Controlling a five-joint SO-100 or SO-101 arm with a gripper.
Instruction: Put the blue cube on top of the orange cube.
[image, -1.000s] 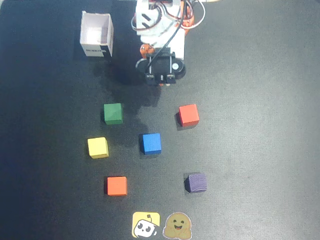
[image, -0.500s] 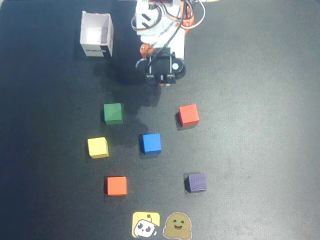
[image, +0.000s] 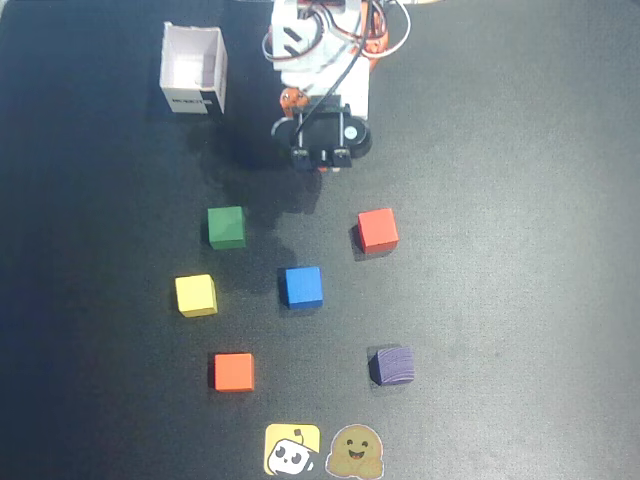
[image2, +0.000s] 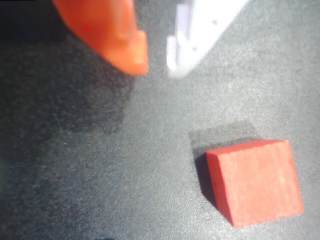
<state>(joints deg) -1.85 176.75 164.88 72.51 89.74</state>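
Black mat (image: 520, 150), six cubes spread out. Gripper (image2: 156, 67) near 12 o'clock, jaws slightly apart, holding nothing. Blue cube (image: 301, 286) at centre; orange cube (image: 233, 372) at its 7 o'clock, apart. Approach step: next, reach down over blue.

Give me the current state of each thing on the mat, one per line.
gripper: empty, fingertips slightly apart
blue cube: flat on mat, untouched
orange cube: flat, nothing on it
red cube: flat, free
green cube: flat
yellow cube: flat
purple cube: flat
white box: upright, open top
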